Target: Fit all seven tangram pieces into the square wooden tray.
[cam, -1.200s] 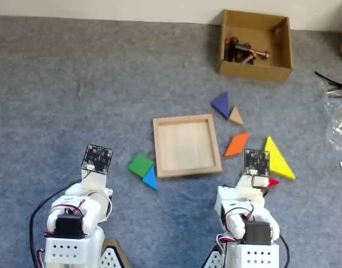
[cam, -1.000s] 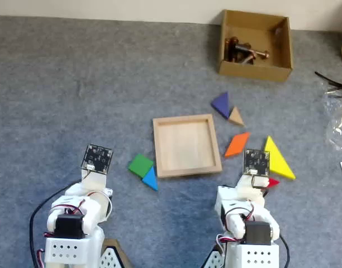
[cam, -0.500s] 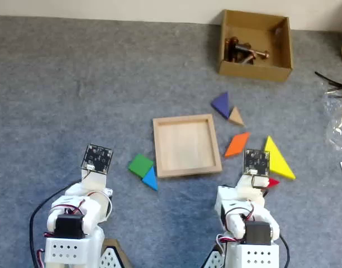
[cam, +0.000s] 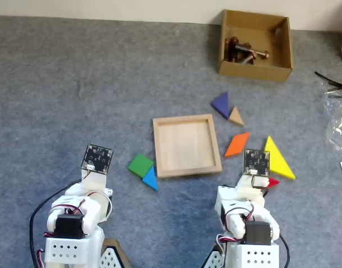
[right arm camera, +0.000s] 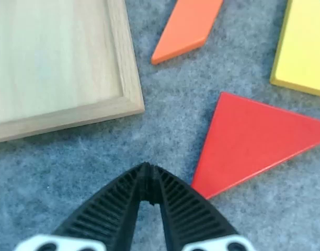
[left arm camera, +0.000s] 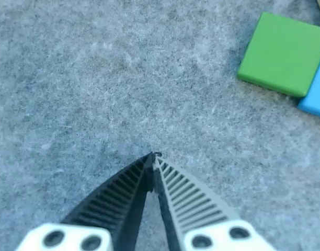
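Grey felt worktop (cam: 76, 84), wooden tray (cam: 185, 145) bare at centre, pieces (cam: 278, 159) strewn at its 1, 4 and 8 o'clock. Left gripper (left arm camera: 152, 157), right gripper (right arm camera: 147, 172) pinched together. Risked skidding flat pieces on felt instead of lifting.

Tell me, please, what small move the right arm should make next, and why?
Probably open the right gripper and shift it over the red triangle. Its jaws are shut above the carpet, the triangle lies right beside them, and the wooden tray holds no pieces yet.
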### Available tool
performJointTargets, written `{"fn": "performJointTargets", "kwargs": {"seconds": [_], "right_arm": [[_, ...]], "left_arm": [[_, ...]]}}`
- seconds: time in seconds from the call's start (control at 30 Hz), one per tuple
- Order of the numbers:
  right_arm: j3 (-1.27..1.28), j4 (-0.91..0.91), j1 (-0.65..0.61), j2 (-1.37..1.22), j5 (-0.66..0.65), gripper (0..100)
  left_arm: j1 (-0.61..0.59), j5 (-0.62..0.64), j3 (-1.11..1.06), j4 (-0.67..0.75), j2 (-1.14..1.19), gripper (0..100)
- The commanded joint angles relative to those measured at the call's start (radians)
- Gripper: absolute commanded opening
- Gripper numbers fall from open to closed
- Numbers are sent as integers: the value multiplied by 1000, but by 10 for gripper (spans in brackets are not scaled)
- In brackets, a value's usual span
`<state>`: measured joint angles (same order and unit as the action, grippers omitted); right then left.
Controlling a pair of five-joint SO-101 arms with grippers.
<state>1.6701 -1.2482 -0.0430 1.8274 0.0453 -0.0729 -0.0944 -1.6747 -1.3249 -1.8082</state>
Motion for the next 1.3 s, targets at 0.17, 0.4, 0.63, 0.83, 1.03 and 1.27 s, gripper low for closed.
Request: {"fn": "performJointTargets", "kwargs": {"seconds": [0.17, 0.4, 0.63, 0.83, 1.03, 1.27], "right_arm": [[139, 27, 15, 8, 5, 5], [139, 27, 16, 8, 5, 5], [41, 25, 157, 8, -57, 5], [-101, 25, 285, 8, -256, 5], [-197, 25, 355, 7, -259, 5], [-311, 25, 357, 4, -258, 5]], "left_arm": [[24, 8, -21, -3, -5, 5], [24, 8, -21, -3, -5, 5], [24, 8, -21, -3, -5, 5], [24, 8, -21, -3, -5, 5], [24, 8, -21, -3, -5, 5], [24, 8, -21, -3, -5, 5]]}}
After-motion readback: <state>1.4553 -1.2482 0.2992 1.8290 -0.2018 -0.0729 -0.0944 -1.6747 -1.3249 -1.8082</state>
